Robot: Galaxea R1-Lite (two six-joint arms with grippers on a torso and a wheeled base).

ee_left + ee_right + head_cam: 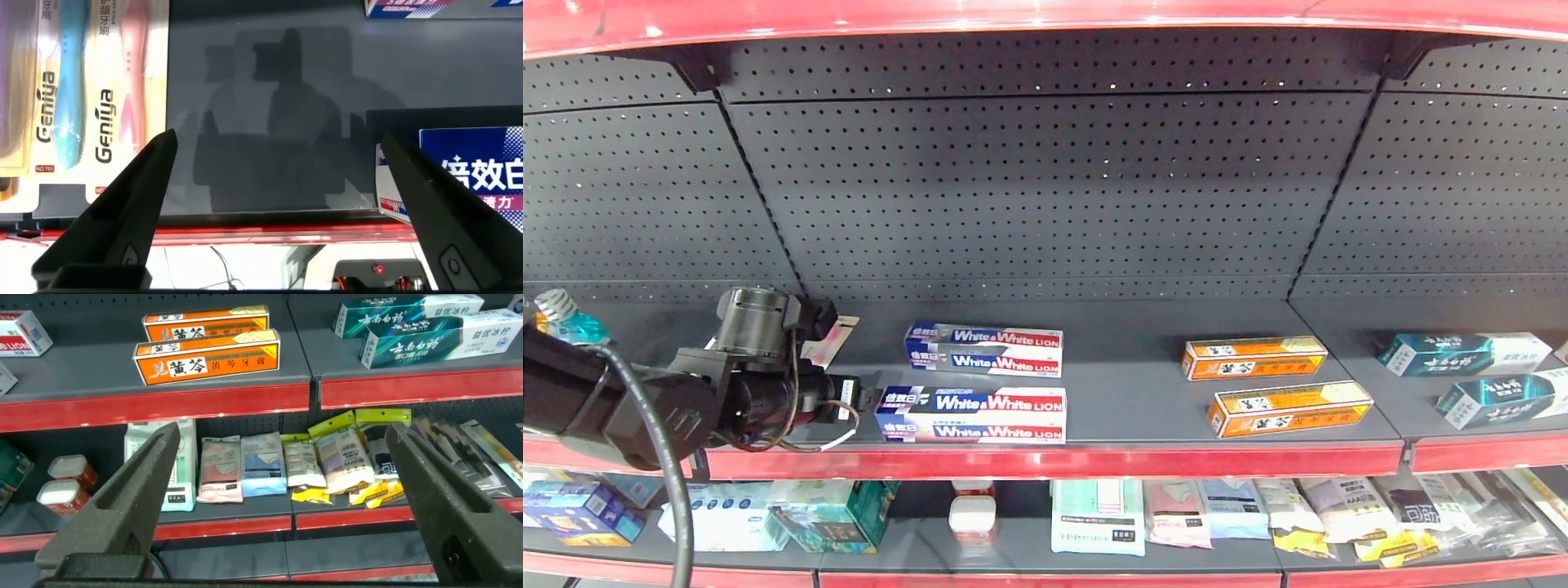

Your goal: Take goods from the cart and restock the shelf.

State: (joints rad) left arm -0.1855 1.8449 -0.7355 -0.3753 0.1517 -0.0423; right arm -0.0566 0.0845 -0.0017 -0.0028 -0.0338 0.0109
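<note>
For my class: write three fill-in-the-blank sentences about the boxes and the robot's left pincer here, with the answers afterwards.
1. The number of orange boxes is ____.
2. The left pincer stands ____ and holds nothing.
3. In the head view, the teal boxes lie to the ____ of the orange boxes.
Missing words: two; open; right.

On your dark shelf [1127,359] with the red front lip, two blue-and-white toothpaste boxes [984,349] lie flat, one behind the other. Well apart to their right lie two orange boxes [1254,358], then two teal boxes [1462,353]. Toothbrush packs [73,98] lie at the left.
</note>
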